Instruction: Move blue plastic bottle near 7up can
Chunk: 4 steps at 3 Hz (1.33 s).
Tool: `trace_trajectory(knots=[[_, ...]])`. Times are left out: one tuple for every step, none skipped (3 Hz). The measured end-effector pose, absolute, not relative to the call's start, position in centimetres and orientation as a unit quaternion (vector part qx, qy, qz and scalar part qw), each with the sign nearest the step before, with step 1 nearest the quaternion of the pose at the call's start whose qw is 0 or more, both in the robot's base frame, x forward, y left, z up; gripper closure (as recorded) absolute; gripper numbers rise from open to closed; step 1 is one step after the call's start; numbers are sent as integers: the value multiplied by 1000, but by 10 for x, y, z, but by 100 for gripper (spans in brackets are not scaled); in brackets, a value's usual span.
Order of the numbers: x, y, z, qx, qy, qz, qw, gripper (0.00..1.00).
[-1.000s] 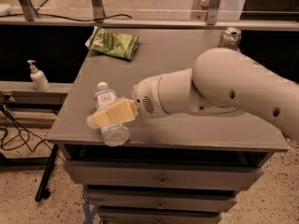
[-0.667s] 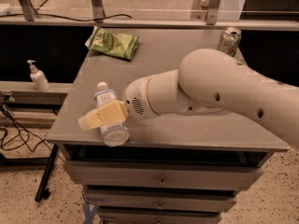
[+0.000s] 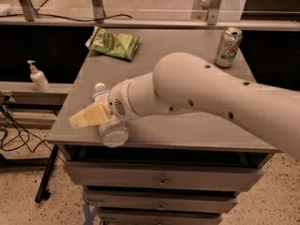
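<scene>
The blue plastic bottle (image 3: 111,129) lies on its side at the front left of the grey table (image 3: 197,125), with its white cap pointing to the back. My gripper (image 3: 83,119) is tan and sits right over the bottle's middle, reaching past it toward the table's left edge. My white arm crosses the table from the right and hides part of the bottle. The 7up can (image 3: 228,47) stands upright at the back right corner, far from the bottle.
A green snack bag (image 3: 114,44) lies at the back left of the table. A small white pump dispenser (image 3: 37,77) stands on a lower shelf to the left. Drawers (image 3: 159,181) are under the table. Cables lie on the floor at the left.
My arm has swung to the left and the gripper has slid further left across the bottle. The bottle has stayed in place. The can shows fully now.
</scene>
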State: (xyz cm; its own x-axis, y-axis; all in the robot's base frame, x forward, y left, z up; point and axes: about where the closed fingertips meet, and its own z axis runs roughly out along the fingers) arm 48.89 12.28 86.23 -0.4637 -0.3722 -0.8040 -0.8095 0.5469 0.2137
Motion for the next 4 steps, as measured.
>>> trace_trajectory(knots=[[493,130,859,-363,803,297,367,41],[495,124,860,-356,808,284,373,65],[496,111,864,-353,813,267,378,88],[498,94,869,-357,818,243,380,100]])
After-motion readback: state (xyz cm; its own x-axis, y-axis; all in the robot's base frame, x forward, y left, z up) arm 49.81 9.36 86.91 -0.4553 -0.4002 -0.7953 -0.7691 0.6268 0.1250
